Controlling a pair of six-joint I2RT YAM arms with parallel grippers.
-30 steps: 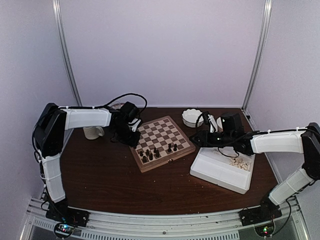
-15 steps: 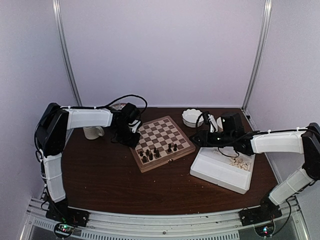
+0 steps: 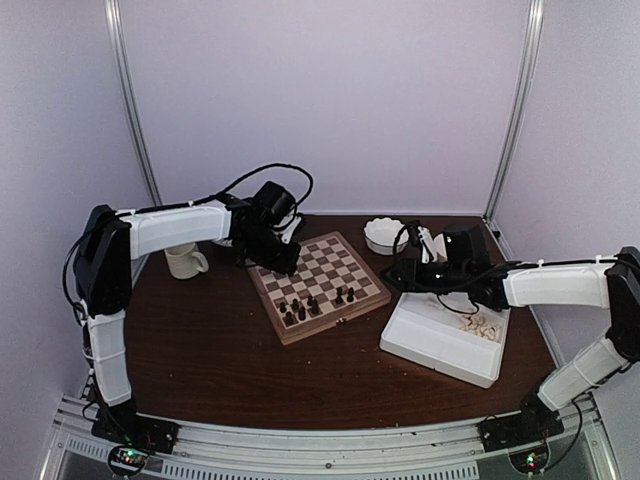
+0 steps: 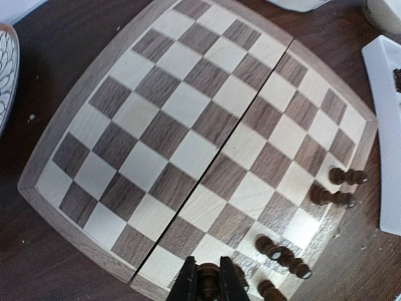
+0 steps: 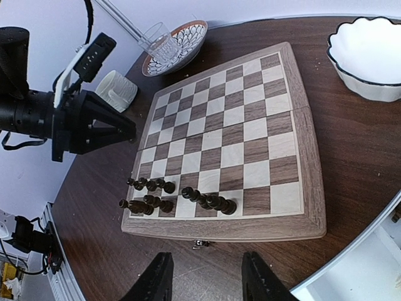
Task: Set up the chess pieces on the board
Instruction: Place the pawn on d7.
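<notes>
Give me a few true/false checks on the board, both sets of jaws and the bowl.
1. Only dark chess pieces are on the board. True.
2. The right jaws are shut on a piece. False: they stand open with nothing between them.
3. The left jaws hold a dark piece. True.
4. The white bowl sits on the board. False: it rests on the table, off the board's corner.
</notes>
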